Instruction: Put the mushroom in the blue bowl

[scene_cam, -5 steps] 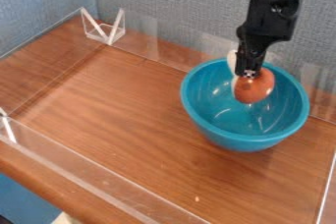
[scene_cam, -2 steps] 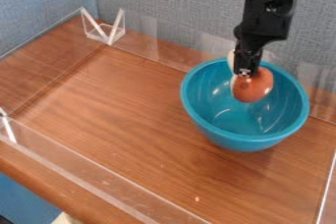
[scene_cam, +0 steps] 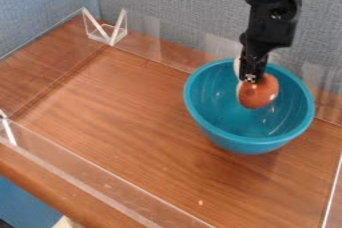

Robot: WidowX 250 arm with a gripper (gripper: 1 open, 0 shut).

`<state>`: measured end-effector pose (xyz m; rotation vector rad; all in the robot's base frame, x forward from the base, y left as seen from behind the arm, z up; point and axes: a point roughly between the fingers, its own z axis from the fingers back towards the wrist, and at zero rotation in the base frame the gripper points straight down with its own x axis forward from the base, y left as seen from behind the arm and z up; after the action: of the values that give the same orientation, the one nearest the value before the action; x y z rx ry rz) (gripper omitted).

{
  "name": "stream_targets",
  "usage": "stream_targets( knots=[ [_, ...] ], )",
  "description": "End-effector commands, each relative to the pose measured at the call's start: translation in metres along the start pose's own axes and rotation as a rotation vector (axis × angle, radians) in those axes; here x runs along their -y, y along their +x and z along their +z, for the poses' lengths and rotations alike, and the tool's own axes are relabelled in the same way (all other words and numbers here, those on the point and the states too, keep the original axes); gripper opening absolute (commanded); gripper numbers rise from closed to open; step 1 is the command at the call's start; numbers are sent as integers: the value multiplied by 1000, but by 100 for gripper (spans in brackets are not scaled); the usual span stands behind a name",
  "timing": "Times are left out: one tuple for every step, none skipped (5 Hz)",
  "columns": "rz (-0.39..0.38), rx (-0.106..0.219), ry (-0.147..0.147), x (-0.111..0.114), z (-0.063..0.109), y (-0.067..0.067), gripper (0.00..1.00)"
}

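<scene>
The black gripper [scene_cam: 253, 75] points down. Its fingers are pressed together on what seems to be the pale stem of a small toy mushroom [scene_cam: 259, 91] with a rounded orange-brown cap, which hangs just below the fingertips. Directly under the gripper is the glossy inside of the large, round, teal-blue plastic bowl [scene_cam: 214, 132]. The mushroom is already below the far rim, but I judge that it does not rest on the bottom yet.

What could go wrong: the gripper stands nearer to the far side of the bowl than to its middle, so a further descent or a small drift backward could press a finger on the far wall and push the bowl. If the fingers open from this height, the round cap may bounce or roll on the smooth plastic, though the deep walls should keep it inside. The mushroom may also stick to one finger and be carried out again.

In front and to the left of the gripper there is open room in the bowl, and beyond it the brown wooden surface [scene_cam: 107, 102]. Behind and to the right, the clear low walls [scene_cam: 310, 72] stand close. Straight up is free.
</scene>
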<state>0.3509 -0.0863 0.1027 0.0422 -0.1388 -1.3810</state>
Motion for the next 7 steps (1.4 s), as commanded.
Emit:
stream_targets(
  knots=[
    [12, 27, 61, -15, 19, 1, 0],
    [17, 27, 58, -17, 17, 0, 0],
    [21, 26, 55, -18, 15, -1, 0],
    [27, 25, 54, -20, 15, -2, 0],
    [30, 25, 52, -22, 12, -3, 0],
    [31, 24, 50, -23, 10, -3, 0],
    [32, 25, 47, -24, 8, -4, 0]
  ],
)
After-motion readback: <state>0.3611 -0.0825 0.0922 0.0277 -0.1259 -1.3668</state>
